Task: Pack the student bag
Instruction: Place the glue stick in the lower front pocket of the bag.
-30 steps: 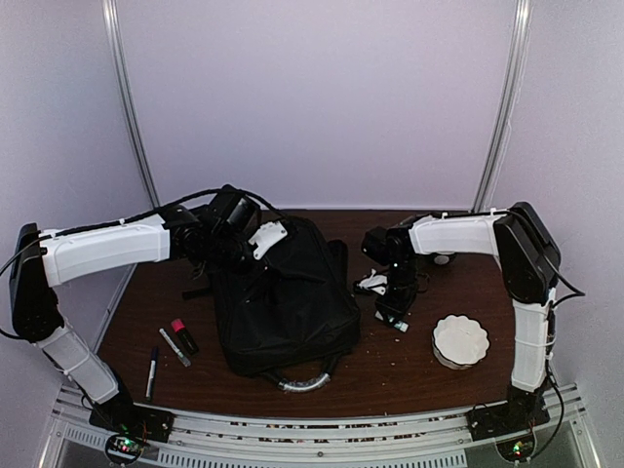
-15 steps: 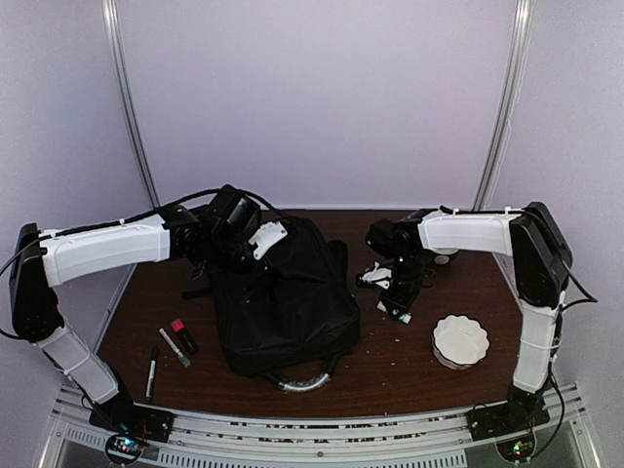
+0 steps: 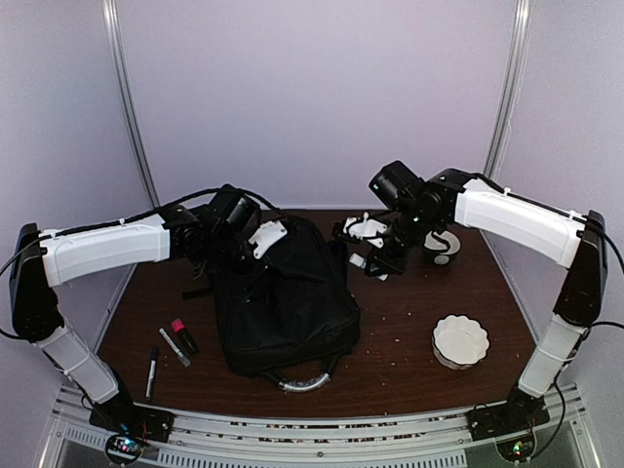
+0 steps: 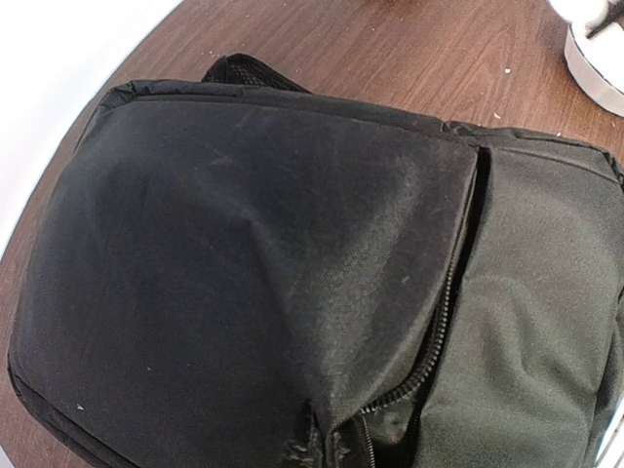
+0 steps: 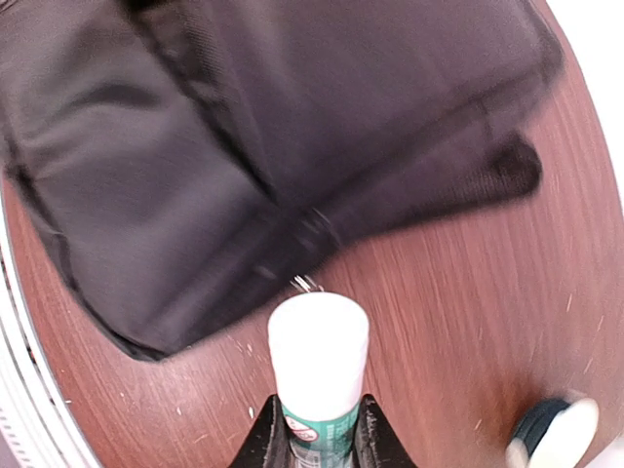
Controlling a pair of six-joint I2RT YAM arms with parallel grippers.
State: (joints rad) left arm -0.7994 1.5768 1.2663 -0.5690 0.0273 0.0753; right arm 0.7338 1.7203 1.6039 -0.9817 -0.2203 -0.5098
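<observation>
The student bag (image 3: pixel 288 302) is a large black backpack lying flat mid-table, its grey handle (image 3: pixel 307 378) toward the near edge. My left gripper (image 3: pixel 242 252) sits at the bag's far left corner. In the left wrist view it (image 4: pixel 327 450) is shut on the bag's fabric (image 4: pixel 263 244) beside a partly open zipper (image 4: pixel 444 322), pulling the cloth up into a ridge. My right gripper (image 3: pixel 376 259) is shut on a glue stick (image 5: pixel 319 356) with a white cap and green label. It holds the stick in the air by the bag's far right corner (image 5: pixel 322 434).
A white scalloped bowl (image 3: pixel 460 339) sits at the near right. A small round black-and-white thing (image 3: pixel 441 249) lies at the far right. A red-capped stick (image 3: pixel 183 334), a marker (image 3: pixel 174 347) and a pen (image 3: pixel 153 371) lie left of the bag.
My right arm has lifted the glue stick off the table and carried it back and up toward the bag's far right corner. The left arm has not moved.
</observation>
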